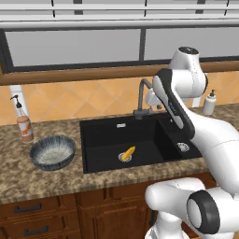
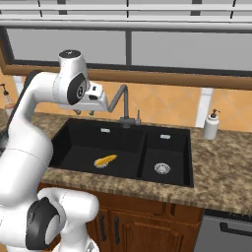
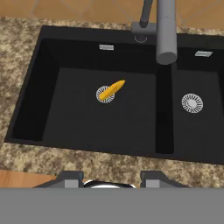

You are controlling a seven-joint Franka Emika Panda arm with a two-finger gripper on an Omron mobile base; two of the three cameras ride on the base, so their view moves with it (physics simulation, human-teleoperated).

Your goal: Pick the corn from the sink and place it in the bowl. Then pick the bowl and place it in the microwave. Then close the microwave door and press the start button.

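We see the corn (image 1: 127, 153) lying in the larger basin of the sink (image 1: 100, 137), resting across that basin's round drain (image 3: 105, 94). In the hand view its long axis runs on a diagonal, one end over the drain and the other pointing up and away toward the faucet (image 3: 165, 30). Nothing touches the cob.

The end effector (image 2: 84, 112) hangs above the sink, high over the larger basin and near the faucet, well apart from the corn. From the hand view we see its two fingertips (image 3: 70, 178) set apart with nothing between them, so we read it as spread.

The bowl (image 1: 52, 151) sits on the tabletop (image 1: 28, 179) just beside the sink, on the larger basin's side, upright. A soap bottle (image 1: 24, 123) stands behind the bowl.
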